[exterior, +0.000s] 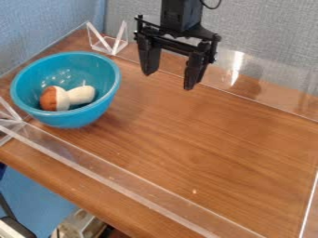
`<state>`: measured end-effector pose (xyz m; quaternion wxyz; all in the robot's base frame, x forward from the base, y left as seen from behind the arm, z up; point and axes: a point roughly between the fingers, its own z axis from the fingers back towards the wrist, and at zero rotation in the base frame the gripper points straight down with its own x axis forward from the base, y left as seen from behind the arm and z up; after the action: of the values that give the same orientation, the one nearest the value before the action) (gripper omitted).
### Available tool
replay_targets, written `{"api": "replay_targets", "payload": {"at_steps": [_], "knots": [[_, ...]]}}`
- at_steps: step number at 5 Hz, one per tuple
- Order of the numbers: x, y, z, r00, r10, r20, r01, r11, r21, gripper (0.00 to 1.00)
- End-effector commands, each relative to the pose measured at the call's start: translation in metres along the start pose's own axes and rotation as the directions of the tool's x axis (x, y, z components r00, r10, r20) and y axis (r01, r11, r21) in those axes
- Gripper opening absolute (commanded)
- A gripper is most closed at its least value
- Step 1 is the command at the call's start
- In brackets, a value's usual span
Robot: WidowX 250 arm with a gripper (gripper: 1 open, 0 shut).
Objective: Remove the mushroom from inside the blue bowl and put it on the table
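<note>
The blue bowl [65, 88] stands at the left end of the wooden table [199, 130]. The mushroom [65, 97] lies on its side in the bottom of the bowl, reddish-brown cap to the left and cream stem to the right. My black gripper [172, 72] hangs above the table to the right of the bowl and farther back, clear of it. Its two fingers point down and stand wide apart, open, with nothing between them.
Low clear acrylic walls [149, 191] run along the table's edges, close to the bowl on the left and front. Bare wood stretches from the bowl to the right end. A grey wall rises behind.
</note>
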<state>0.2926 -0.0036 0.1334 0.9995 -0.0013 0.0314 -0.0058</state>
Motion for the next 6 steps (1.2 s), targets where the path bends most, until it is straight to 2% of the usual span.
{"api": "replay_targets", "payload": {"at_steps": [1,2,3,4,5,6], "knots": [[-0.005,0.012,0.002,1.0,-0.022,-0.003,0.022,1.0,0.011,1.0],[-0.013,0.033,0.002,0.999,-0.038,-0.014,0.038,0.999,0.026,1.0],[-0.02,0.083,-0.002,0.994,-0.103,-0.031,0.104,0.993,0.055,1.0],[-0.03,0.132,-0.01,0.979,-0.201,-0.044,0.204,0.976,0.075,1.0],[-0.035,0.161,-0.024,0.977,-0.207,-0.053,0.211,0.974,0.079,1.0],[-0.033,0.17,-0.037,0.972,-0.224,-0.064,0.229,0.971,0.072,1.0]]}}
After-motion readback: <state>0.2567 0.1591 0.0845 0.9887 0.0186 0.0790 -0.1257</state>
